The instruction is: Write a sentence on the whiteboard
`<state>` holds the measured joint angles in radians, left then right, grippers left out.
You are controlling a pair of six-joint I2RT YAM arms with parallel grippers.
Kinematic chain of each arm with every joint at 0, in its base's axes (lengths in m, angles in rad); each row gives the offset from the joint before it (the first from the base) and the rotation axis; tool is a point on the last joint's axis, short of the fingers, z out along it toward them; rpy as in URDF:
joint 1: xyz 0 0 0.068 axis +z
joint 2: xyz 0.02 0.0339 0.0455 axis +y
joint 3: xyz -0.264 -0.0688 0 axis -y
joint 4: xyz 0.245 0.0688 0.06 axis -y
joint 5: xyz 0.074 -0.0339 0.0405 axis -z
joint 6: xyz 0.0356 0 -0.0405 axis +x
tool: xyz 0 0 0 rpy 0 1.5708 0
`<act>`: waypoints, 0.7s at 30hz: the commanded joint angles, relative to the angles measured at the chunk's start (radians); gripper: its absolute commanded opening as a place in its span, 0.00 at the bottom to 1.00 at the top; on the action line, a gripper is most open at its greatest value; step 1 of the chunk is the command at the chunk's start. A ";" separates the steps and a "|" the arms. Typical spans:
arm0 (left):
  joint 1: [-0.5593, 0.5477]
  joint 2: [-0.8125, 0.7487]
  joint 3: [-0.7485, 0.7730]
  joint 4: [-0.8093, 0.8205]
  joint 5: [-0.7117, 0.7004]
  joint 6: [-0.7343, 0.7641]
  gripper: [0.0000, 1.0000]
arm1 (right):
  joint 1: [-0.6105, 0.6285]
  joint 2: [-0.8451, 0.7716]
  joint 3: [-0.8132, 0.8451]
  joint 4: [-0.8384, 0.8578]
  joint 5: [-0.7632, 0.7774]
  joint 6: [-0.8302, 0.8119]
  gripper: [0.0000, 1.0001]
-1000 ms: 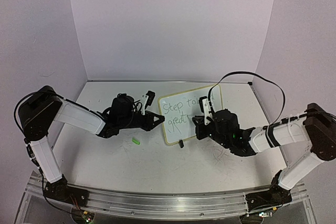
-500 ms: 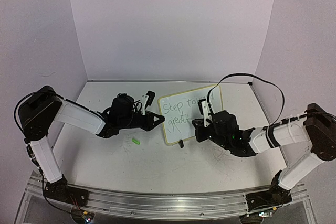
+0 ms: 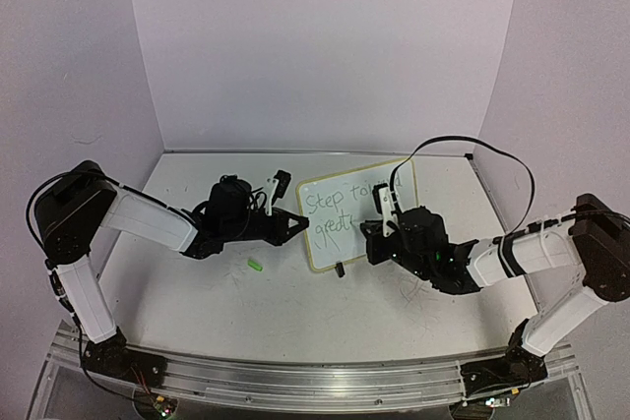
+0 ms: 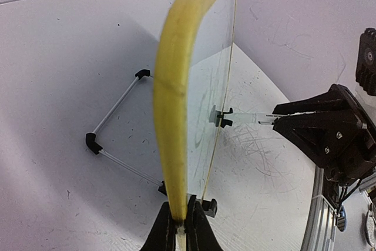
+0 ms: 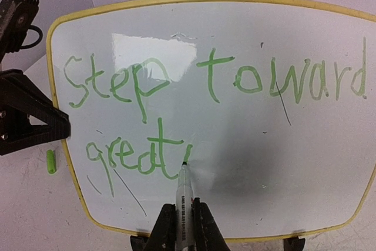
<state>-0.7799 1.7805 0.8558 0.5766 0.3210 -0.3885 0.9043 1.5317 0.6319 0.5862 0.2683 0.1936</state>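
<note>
The whiteboard (image 5: 282, 163) stands tilted on its wire stand, seen mid-table in the top view (image 3: 340, 243) and edge-on in the left wrist view (image 4: 176, 98). The sentence (image 5: 214, 61) is in green: "Step toward" above "great", then one short stroke. My left gripper (image 4: 181, 221) is shut on the board's yellow left rim, also visible from above (image 3: 298, 222). My right gripper (image 5: 183, 221) is shut on a white marker (image 5: 183, 195). The marker's tip touches the board at the foot of that short stroke. The right gripper (image 3: 374, 241) sits in front of the board's lower right part.
A small green cap (image 3: 255, 265) lies on the table left of the board, below the left gripper. The thin wire stand (image 4: 117, 101) with black feet spreads behind the board. The tabletop (image 3: 295, 312) is scuffed with grey scribbles. Walls close the table's back and sides.
The right gripper with the marker has shifted very slightly downward with the short stroke. The left arm and the board have not moved.
</note>
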 commanded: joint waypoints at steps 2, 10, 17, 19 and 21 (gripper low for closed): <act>0.004 -0.033 -0.005 -0.010 -0.036 0.039 0.00 | -0.015 0.000 0.031 0.063 0.031 -0.010 0.00; 0.004 -0.033 -0.006 -0.010 -0.036 0.040 0.00 | -0.026 0.006 0.041 0.069 0.045 -0.013 0.00; 0.004 -0.033 -0.005 -0.010 -0.037 0.040 0.00 | -0.027 -0.004 0.038 0.052 0.089 0.001 0.00; 0.003 -0.034 -0.004 -0.010 -0.037 0.040 0.00 | -0.027 -0.012 0.038 0.036 0.096 0.005 0.00; 0.004 -0.035 -0.002 -0.010 -0.037 0.040 0.00 | -0.026 -0.019 0.035 0.020 0.088 0.010 0.00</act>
<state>-0.7799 1.7805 0.8558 0.5766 0.3202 -0.3885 0.8906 1.5314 0.6359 0.6193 0.3096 0.1892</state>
